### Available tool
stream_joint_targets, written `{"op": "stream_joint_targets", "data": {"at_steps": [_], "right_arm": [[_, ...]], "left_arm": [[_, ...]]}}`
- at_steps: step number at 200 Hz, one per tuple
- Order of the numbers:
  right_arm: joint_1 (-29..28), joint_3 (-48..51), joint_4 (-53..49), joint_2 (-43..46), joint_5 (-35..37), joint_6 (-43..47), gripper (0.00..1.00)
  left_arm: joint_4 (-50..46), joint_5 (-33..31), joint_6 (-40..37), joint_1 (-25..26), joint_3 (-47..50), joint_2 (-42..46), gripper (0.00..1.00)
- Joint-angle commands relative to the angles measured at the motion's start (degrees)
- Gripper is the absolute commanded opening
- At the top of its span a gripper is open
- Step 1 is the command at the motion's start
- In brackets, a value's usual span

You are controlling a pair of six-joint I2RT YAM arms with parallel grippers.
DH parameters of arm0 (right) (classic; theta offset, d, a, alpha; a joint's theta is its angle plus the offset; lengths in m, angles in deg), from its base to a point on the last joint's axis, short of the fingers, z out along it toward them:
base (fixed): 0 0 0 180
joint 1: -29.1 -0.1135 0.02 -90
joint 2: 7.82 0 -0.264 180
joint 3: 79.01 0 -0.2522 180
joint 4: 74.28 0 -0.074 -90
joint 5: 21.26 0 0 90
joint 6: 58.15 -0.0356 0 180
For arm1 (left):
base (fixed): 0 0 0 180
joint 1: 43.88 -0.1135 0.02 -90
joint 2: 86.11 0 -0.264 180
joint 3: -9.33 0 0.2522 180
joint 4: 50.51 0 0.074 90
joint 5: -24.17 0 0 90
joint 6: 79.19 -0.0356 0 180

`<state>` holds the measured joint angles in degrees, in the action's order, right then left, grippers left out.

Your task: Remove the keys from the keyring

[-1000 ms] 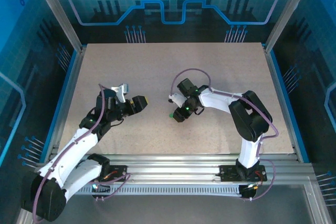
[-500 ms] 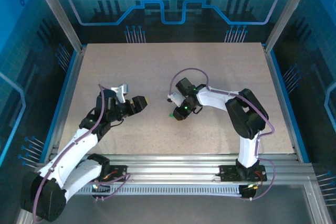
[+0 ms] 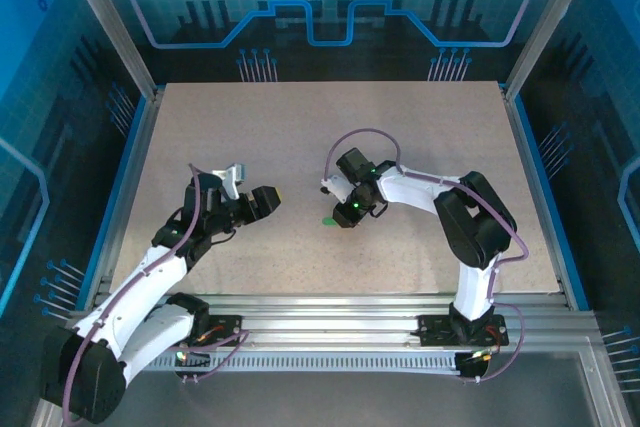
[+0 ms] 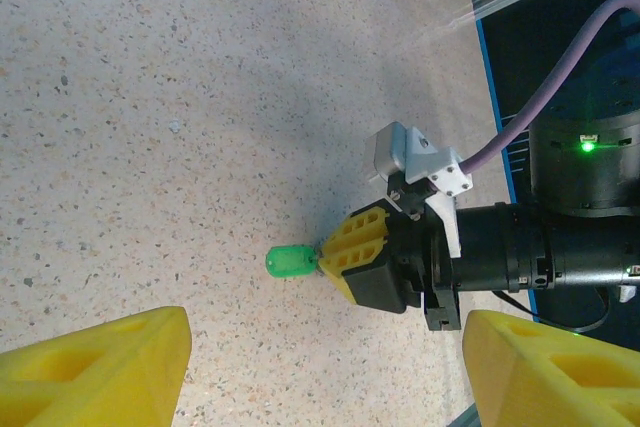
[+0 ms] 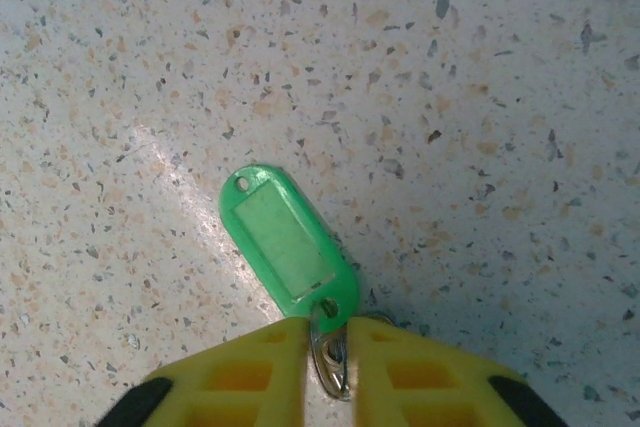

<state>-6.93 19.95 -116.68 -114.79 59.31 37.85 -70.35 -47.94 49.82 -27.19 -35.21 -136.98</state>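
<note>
Right gripper (image 5: pixel 328 339): jaws closing on the keyring (image 5: pixel 333 369), its thin silver loop not yet pinched between the yellow tips. Green key (image 5: pixel 288 242) (flat plastic head, small hole at the far end) juts out ahead of the tips, flat to the speckled surface (image 5: pixel 480 97); contact not certain. It sits near mid-surface in the top view. Left gripper (image 4: pixel 326 352): jaws wide open, holding nothing, facing the key from well apart.

Counted: one green key (image 5: pixel 288 239); one keyring (image 5: pixel 331 359); one table (image 3: pixel 400 127); two grippers, left gripper (image 3: pixel 272 195) and right gripper (image 4: pixel 335 253)
</note>
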Motion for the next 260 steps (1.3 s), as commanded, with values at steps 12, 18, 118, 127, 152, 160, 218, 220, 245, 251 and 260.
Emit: {"op": "stream_joint_targets", "data": {"at_steps": [12, 18, 118, 127, 152, 160, 218, 220, 245, 251, 260], "right_arm": [[-0.09, 1.06, -1.36, 1.55, -0.59, -0.02, 0.1], [-0.05, 1.19, -1.33, 1.72, -0.46, -0.11, 0.09], [-1.14, -5.33, -8.01, 15.4, -2.2, 3.68, 0.02], [-1.1, -7.12, -9.81, 16.89, -3.12, 4.43, 0.03], [-1.15, -11.21, -11.99, 21.7, -5.68, 5.75, 0.02], [-1.09, -12.47, -12.71, 23.05, -6.89, 6.1, 0.03], [-1.23, -25.6, -23.16, 25.25, -14.6, 8.31, 0.04], [-1.21, -25.79, -23.31, 25.35, -14.77, 8.32, 0.04], [-1.12, -27.42, -24.7, 26.77, -17.2, 8.67, 0.04], [-1.15, -27.78, -25.0, 27.13, -17.73, 8.63, 0.05], [-0.95, -28.14, -25.17, 27.66, -18.51, 8.64, 0.05]], "left_arm": [[0.29, 0.12, 0.29, 0.36, 0.99, 1.26, 0.74], [0.2, 0.01, 0.28, 0.36, 0.99, 1.3, 0.74], [0.04, 4.99, -1.63, 0.65, -7.17, -2.1, 0.67], [-0.28, 6.43, -2.26, 0.79, -9.43, -3.16, 0.65], [-1.17, 10.59, -4.49, 1.62, -15.97, -5.74, 0.56], [-1.51, 12.02, -5.38, 2.05, -18.09, -6.44, 0.54], [-13.54, 16.78, -20.84, 8.79, -34.57, -12.27, 0.43], [-13.65, 16.95, -21.19, 8.86, -34.82, -12.4, 0.42], [-11.43, 18.15, -23.09, 8.97, -34.75, -12.51, 0.5], [-10.09, 18.91, -23.39, 8.97, -34.19, -12.26, 0.52], [-7.85, 19.68, -23.66, 8.98, -33.24, -11.72, 0.52]]}}
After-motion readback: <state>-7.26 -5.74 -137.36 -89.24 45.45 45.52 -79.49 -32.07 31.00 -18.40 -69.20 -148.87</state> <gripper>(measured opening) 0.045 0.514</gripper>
